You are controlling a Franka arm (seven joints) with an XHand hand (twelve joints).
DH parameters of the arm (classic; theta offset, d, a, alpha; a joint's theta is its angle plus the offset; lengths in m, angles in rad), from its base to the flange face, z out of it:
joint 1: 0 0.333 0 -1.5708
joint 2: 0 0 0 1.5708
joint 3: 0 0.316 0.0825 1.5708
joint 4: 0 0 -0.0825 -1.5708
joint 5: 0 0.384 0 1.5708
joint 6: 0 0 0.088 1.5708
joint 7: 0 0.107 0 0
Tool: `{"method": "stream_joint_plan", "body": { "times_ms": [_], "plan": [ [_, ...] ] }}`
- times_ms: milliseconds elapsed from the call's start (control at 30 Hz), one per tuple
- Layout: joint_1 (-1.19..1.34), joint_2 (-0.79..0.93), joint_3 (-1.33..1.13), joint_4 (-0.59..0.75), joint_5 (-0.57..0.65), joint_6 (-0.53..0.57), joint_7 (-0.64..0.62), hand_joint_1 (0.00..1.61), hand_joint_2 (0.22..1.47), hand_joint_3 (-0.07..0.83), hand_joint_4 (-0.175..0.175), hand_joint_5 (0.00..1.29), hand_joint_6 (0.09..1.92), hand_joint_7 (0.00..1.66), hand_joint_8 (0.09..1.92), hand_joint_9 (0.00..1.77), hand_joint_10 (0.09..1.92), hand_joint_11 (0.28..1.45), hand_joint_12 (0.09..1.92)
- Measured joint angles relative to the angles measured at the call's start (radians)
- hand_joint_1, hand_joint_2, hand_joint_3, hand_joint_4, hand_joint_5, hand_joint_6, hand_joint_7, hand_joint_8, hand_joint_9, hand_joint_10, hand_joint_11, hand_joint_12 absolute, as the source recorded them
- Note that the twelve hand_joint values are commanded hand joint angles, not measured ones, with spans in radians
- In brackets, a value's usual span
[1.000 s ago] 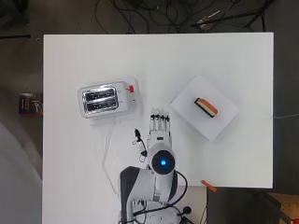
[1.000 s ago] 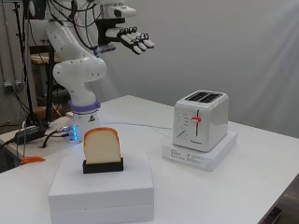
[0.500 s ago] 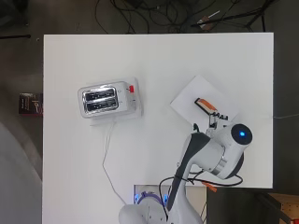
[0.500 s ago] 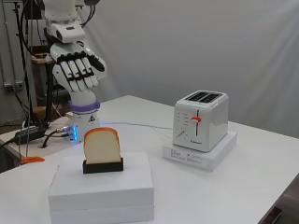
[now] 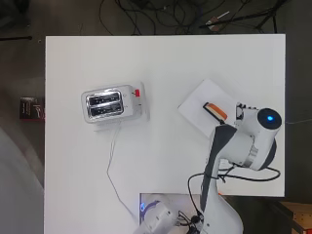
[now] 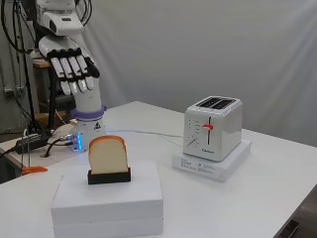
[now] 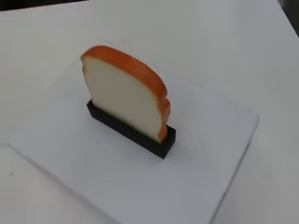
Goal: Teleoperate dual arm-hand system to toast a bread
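From above, the arm covers most of the hand, so I can see only its fingertips there. Just beyond the arm's end the bread slice [image 5: 215, 111] stands in its black holder [image 5: 210, 108] on the white box [image 5: 195, 105]; the toaster [image 5: 104, 103] sits well off to the side, slots empty.

From the side, the hand [image 6: 72, 69] hangs high above and behind the slice [image 6: 108, 154], fingers straight, side by side, pointing down, holding nothing. The toaster [image 6: 213, 128] stands on its white base [image 6: 213, 162] far past the bread.

The wrist camera looks down on the slice [image 7: 124, 95], upright in the holder [image 7: 133, 131], below and ahead of the hand.

My worry is that a descent slightly off line would have the fingertips knock the thin slice over or drag the holder along, since it only rests in the slot.

Half a second ago the hand hung farther from the bread; it has swung closer, and nothing on the table has shifted.
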Motion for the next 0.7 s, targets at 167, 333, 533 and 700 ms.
{"method": "stream_joint_plan", "body": {
  "times_ms": [167, 333, 533, 700],
  "plan": [
    [0.521, -0.257, -0.372, 0.125, -0.117, -0.046, 0.025, 0.3, 1.13, -0.011, -0.047, 0.33, 0.09, 0.5, 0.09, 0.6, 0.09, 0.5, 0.09],
    [0.755, -0.377, -0.596, 0.173, -0.178, -0.048, 0.029, 0.31, 1.1, -0.015, -0.049, 0.34, 0.09, 0.51, 0.09, 0.6, 0.09, 0.49, 0.09],
    [0.744, -0.394, -0.607, 0.137, -0.195, -0.014, 0.019, 0.33, 1.07, -0.015, -0.022, 0.38, 0.09, 0.53, 0.09, 0.62, 0.09, 0.49, 0.09],
    [0.664, -0.391, -0.505, 0.076, -0.183, 0.001, 0.017, 0.34, 1.08, -0.005, -0.019, 0.39, 0.09, 0.54, 0.09, 0.63, 0.09, 0.48, 0.09]
  ]
}}
